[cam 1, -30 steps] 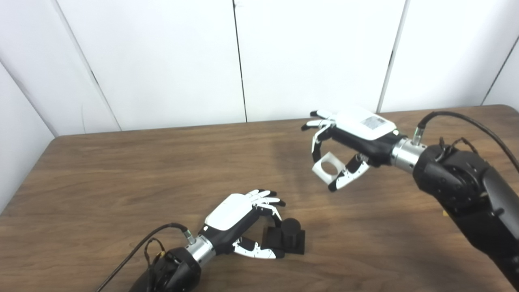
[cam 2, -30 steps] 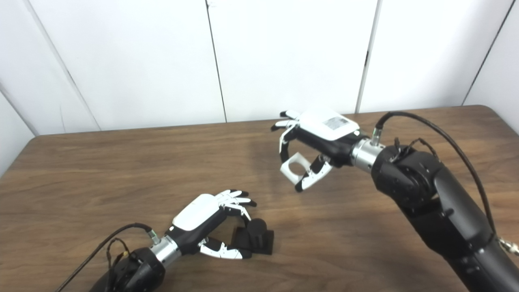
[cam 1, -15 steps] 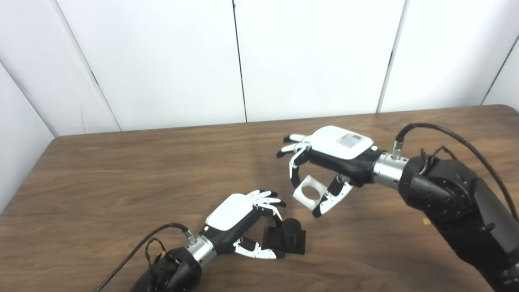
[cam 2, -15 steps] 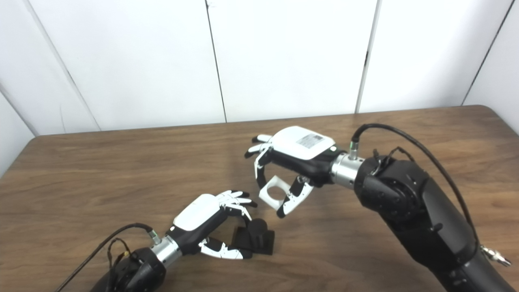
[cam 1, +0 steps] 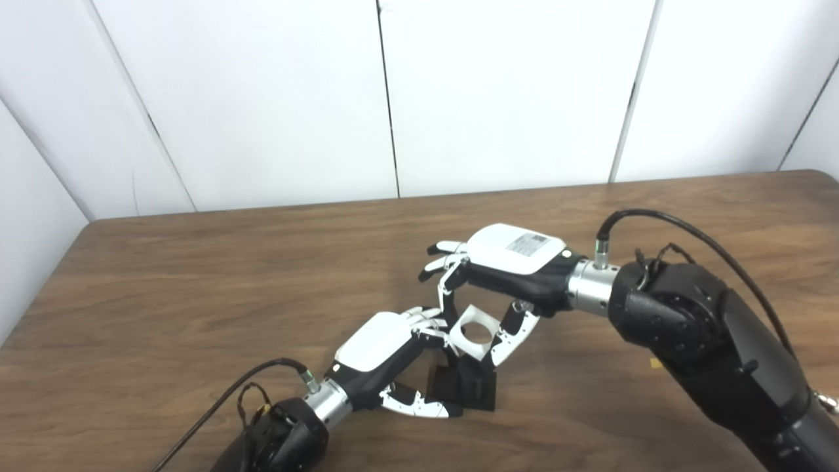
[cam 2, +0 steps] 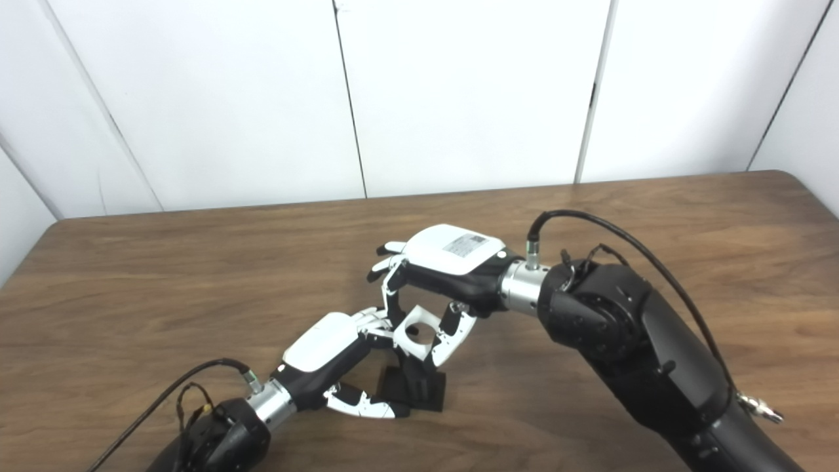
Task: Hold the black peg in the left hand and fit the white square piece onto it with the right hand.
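The black peg (cam 1: 467,388) stands upright on its square black base on the wooden table (cam 1: 196,282), near the front. My left hand (cam 1: 387,357) is shut on the peg's base, fingers above and thumb below. The white square piece (cam 1: 473,333), with a round hole through it, hangs directly over the peg and hides the peg's top. My right hand (cam 1: 508,275) is shut on the white piece, pinching it between fingers and thumb. Whether the piece touches the peg I cannot tell.
The brown table runs to a white panelled wall (cam 1: 393,98) at the back. A small yellow speck (cam 1: 655,362) lies on the wood beside the right forearm. Black cables loop off both wrists.
My right hand has carried the white square piece down and to the left, from a little behind and right of the peg to just above the peg. The left hand has stayed on the peg.
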Tool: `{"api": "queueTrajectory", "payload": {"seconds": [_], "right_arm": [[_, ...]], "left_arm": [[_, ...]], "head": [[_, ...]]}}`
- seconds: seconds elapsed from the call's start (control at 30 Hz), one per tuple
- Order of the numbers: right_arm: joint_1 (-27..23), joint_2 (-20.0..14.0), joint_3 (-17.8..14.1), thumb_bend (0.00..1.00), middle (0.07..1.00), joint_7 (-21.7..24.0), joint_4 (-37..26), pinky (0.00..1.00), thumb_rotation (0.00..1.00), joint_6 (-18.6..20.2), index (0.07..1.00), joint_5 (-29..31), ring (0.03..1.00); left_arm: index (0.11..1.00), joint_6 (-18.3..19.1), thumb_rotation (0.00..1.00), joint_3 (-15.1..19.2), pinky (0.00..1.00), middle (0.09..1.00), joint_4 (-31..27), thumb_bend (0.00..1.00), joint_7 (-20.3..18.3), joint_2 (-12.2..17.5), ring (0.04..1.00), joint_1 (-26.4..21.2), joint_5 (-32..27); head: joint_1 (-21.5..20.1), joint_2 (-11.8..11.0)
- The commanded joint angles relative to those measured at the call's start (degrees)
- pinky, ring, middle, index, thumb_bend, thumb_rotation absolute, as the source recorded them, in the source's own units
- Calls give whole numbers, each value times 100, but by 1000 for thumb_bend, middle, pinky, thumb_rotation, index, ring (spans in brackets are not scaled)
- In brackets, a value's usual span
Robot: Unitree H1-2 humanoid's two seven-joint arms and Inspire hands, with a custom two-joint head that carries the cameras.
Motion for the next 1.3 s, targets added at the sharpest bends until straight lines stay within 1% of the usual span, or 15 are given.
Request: {"api": "queueTrajectory", "payload": {"seconds": [0.0, 0.13, 0.37, 0.53, 0.7, 0.77, 0.97, 1.07, 1.27], "right_arm": [[-323, 42, -35, 525, 876, 4, 6, 889, 145, -49, 488, -18, 975], [-298, 64, -18, 525, 877, 53, 42, 886, 145, -13, 489, 20, 976], [-239, 72, 30, 525, 876, 56, 113, 882, 146, -80, 489, 42, 973], [-192, 60, 56, 525, 876, 95, 74, 893, 146, -38, 489, 72, 974], [-155, 46, 68, 525, 878, 128, 45, 898, 146, -28, 489, 113, 976], [-148, 49, 76, 525, 877, 134, 34, 895, 146, -36, 489, 116, 975], [-160, 56, 65, 525, 880, 175, -2, 893, 146, 0, 488, 188, 974], [-167, 46, 54, 525, 880, 217, -27, 897, 146, 32, 488, 219, 977], [-168, -1, 40, 525, 882, 339, -123, 888, 148, 83, 488, 224, 979]], "left_arm": [[532, -28, 362, -112, 942, 847, 98, 551, -39, -45, 931, -129, 191], [534, -7, 351, -136, 949, 855, 97, 548, -59, -49, 936, -152, 223], [533, 38, 319, -142, 954, 854, 77, 557, -79, -60, 937, -173, 210], [527, 13, 323, -128, 939, 857, 87, 553, -43, -65, 926, -178, 215], [538, 42, 357, -141, 943, 853, 69, 548, -104, -37, 926, -200, 237], [537, 22, 362, -134, 942, 852, 107, 552, -75, -45, 923, -201, 231], [538, 23, 346, -125, 947, 850, 173, 556, -47, -61, 920, -205, 223], [541, 15, 362, -129, 949, 853, 199, 552, -58, -53, 922, -216, 215], [529, 53, 345, -103, 951, 854, 163, 545, -70, -60, 924, -204, 186]], "head": [[0, 18], [11, 32], [44, 88], [59, 114], [60, 148], [64, 137], [42, 86], [37, 84], [32, 108]]}}
